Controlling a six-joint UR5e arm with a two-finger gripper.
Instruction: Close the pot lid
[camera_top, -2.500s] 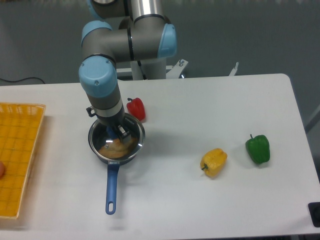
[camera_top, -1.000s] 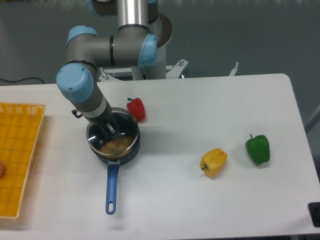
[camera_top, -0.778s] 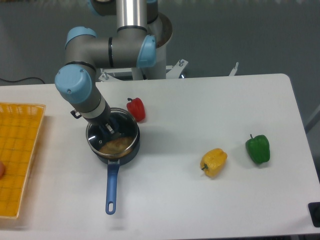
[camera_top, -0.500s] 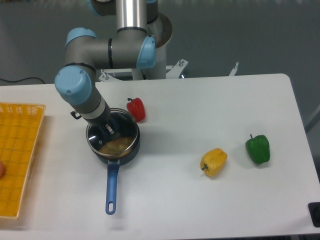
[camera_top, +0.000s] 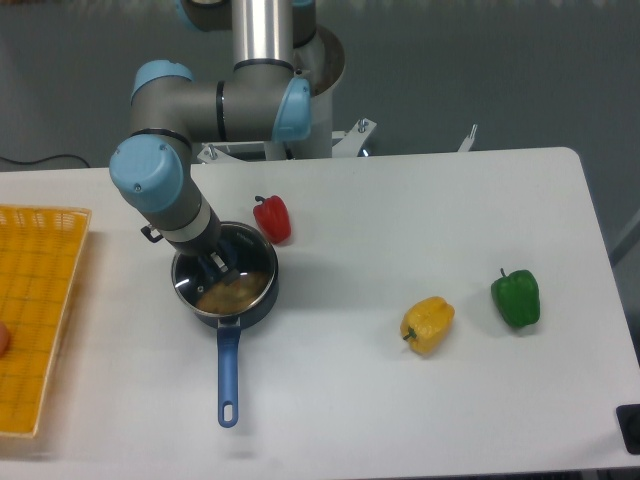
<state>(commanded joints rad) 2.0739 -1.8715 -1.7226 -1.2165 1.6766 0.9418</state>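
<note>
The pot (camera_top: 262, 300) stands on the white table left of centre, and its long blue handle (camera_top: 228, 378) points toward the front edge. The glass lid (camera_top: 250, 258), with its metal rim, lies across the pot's mouth; something brownish shows through it. My gripper (camera_top: 215, 264) reaches straight down onto the lid's centre. Its fingers are close together at the knob, which they mostly hide. The arm's blue elbow (camera_top: 148, 170) hangs over the pot's back left.
A red bell pepper (camera_top: 272, 218) lies just behind the pot on the right. A yellow pepper (camera_top: 428, 324) and a green pepper (camera_top: 516, 298) lie further right. An orange-yellow basket (camera_top: 35, 320) fills the left edge.
Since 2.5 s ago the gripper and lid have shifted left together. In the last half second the lid settled slightly and the pot's handle swung a little to the right.
</note>
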